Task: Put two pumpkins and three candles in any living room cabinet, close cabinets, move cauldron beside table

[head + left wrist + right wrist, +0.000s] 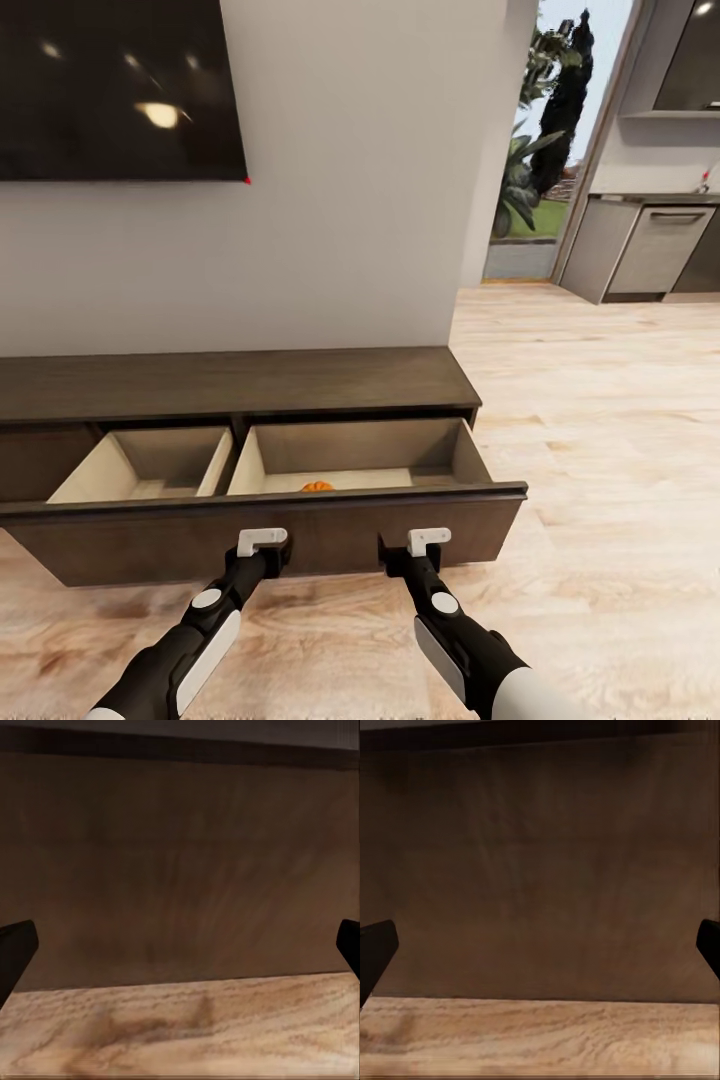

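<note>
**Around me: wall, screen, floor and the kitchen beyond**

Ahead of me rises a plain pale wall (pixel 340 200). A dark glossy screen (pixel 120 90) hangs on it up to my left, catching a few ceiling lights. Light wooden floor (pixel 600 420) spreads under me and away to my right. Past the wall's corner I see a tall glass opening with green plants (pixel 545 130) outside. Farther right stand grey kitchen cupboards (pixel 650 250) beneath a counter, with a dark upper unit (pixel 695 60) above them.
</note>
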Motion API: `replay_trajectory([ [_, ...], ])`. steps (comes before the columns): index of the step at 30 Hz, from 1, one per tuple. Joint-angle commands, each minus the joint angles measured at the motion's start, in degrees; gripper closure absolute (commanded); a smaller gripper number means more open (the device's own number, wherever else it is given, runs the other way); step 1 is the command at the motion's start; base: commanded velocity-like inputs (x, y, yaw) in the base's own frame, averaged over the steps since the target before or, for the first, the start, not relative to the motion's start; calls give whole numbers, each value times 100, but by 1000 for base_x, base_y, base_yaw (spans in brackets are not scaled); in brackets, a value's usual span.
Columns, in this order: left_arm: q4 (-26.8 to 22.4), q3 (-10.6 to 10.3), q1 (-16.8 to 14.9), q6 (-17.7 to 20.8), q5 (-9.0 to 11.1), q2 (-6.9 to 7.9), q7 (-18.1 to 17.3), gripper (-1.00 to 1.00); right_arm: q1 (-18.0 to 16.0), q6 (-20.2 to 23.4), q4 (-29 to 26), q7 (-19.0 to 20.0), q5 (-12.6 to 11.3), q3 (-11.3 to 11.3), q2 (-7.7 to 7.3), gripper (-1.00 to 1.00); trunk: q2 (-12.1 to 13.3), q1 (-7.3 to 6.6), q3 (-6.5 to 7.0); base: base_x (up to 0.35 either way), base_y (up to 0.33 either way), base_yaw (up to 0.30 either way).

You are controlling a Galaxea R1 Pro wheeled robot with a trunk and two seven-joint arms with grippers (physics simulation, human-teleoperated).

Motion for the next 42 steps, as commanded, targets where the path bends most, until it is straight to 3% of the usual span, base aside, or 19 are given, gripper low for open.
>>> replay_trajectory([
  [1, -12, -33, -4, 18, 50, 9, 53, -100, -7, -32, 3, -39, -59, 48, -4, -100, -4, 1, -28, 0, 0, 0],
  [9, -12, -33, -4, 18, 51, 9, 53, -100, -7, -34, 3, -39, -59, 48, -4, -100, -15, 22, -205, 0, 0, 0],
  [19, -15, -38, -4, 18, 59, 14, 53, -100, -7, -35, 3, -39, -59, 48, -4, -100, -15, 22, -205, 14, 0, 0],
  [42, -11, -68, -4, 18, 44, 9, 53, -100, -7, -35, 3, -39, -59, 48, -4, -100, -15, 22, -205, 182, 0, 0],
])
